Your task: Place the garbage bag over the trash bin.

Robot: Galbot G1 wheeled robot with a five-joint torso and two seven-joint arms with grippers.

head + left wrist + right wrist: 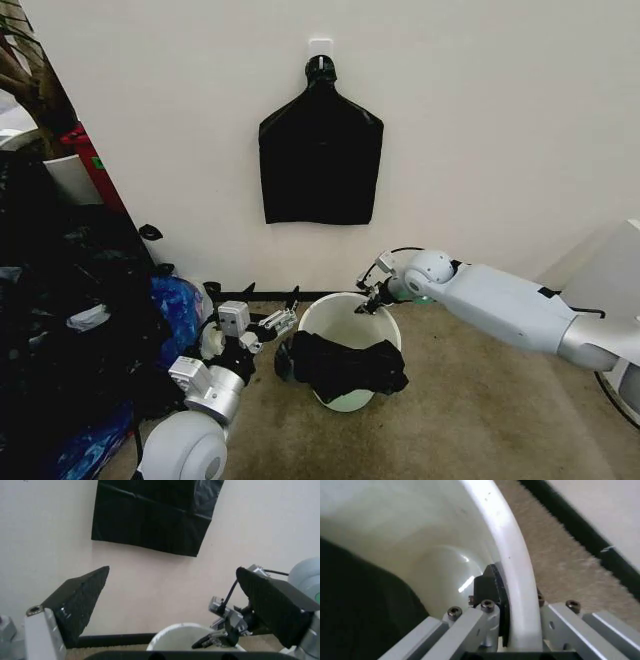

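The trash bin [349, 335] is seen standing on the tan carpet [470, 420], just in front of the black baseboard of the white wall [500, 120]. The garbage bag [345, 367] is draped in a crumpled heap over the near side of the bin's rim, part of it hanging down the outer wall and part lying inside; the far half of the opening is left uncovered and the pale interior is shown.

The right tool [372, 300] is placed at the far right part of the bin's rim. In the right wrist view its fingers [492, 592] are closed on the rim of the bin [512, 555], one pad inside the wall and the other outside, with the black plastic of the bag [355, 607] seen deeper inside the bin.

The left tool [270, 325] is held just to the left of the bin, near the edge of the bag, with its jaws spread wide apart and nothing between them; the spread pads [82, 600] are seen in the left wrist view.

On the wall above the bin, a flat black bundle [321, 160] with a pinched neck is hung from a hook. To the left of the bin a heap of dark and blue bags [90, 340] is piled.
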